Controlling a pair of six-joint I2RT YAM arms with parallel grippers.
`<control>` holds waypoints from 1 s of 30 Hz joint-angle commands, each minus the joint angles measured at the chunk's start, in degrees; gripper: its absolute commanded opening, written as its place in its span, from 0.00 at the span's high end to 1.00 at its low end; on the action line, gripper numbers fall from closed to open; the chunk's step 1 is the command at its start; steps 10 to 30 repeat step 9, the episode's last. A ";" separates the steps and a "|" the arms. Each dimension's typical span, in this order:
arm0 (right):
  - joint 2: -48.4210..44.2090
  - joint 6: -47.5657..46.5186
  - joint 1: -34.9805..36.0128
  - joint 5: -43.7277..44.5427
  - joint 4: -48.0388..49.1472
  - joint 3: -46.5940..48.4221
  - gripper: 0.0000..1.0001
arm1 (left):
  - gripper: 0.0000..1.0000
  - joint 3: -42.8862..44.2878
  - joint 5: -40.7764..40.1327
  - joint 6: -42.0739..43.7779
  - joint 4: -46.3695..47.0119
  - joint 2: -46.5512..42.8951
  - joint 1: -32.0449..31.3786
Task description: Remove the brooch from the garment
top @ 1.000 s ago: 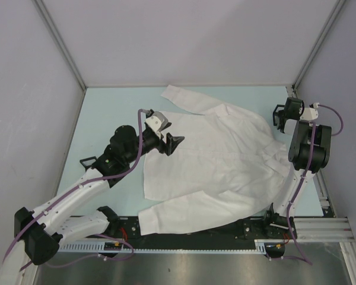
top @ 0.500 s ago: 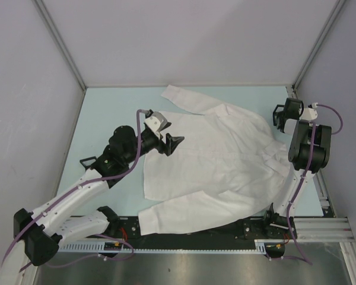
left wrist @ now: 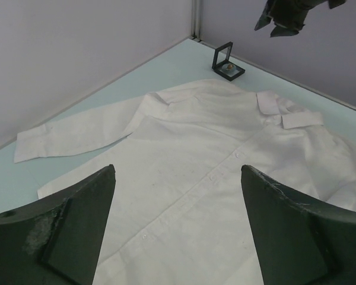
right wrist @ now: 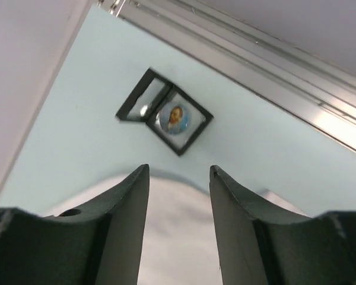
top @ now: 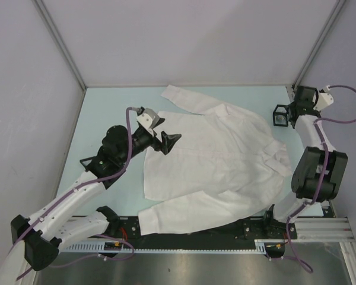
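The garment (top: 219,160), a large white shirt, lies spread flat on the pale blue table, collar toward the right; it also shows in the left wrist view (left wrist: 213,166). The brooch (right wrist: 174,118), a round blue and orange piece, lies in a small open black box (right wrist: 166,113) in the back right corner, off the shirt. The box also shows in the top view (top: 279,117) and in the left wrist view (left wrist: 228,62). My right gripper (right wrist: 179,169) is open and empty, raised above the shirt's shoulder just short of the box (top: 292,111). My left gripper (left wrist: 178,172) is open and empty above the shirt's lower front (top: 172,141).
Grey walls close in the table at the back and both sides. An aluminium rail (right wrist: 255,65) runs along the right edge behind the box. The shirt's far sleeve (top: 190,98) stretches toward the back wall. The right gripper hangs at the top of the left wrist view (left wrist: 285,15).
My right arm has swung up and back toward the right corner, uncovering the black box. My left gripper has shifted slightly left and back.
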 commanded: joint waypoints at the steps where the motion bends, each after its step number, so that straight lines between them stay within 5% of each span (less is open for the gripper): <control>1: -12.26 -15.45 8.11 0.77 -18.43 3.98 0.45 | 0.01 5.07 -3.43 -5.68 0.60 -1.26 1.04; 5: -21.79 -23.06 26.74 -1.14 -25.89 10.81 0.04 | 0.00 14.57 -8.35 -10.17 -9.14 -2.22 1.40; 7: -25.65 -25.86 37.07 -2.24 -26.62 15.91 0.00 | 0.00 18.61 -10.99 -11.58 -11.26 -3.72 1.40; 9: -25.76 -26.49 45.53 9.04 -28.46 23.18 0.00 | 0.00 22.65 -14.05 -11.67 -12.50 -6.09 1.40; 30: -25.76 -26.49 45.53 9.04 -28.46 23.18 0.00 | 0.00 22.65 -14.05 -11.67 -12.50 -6.09 1.40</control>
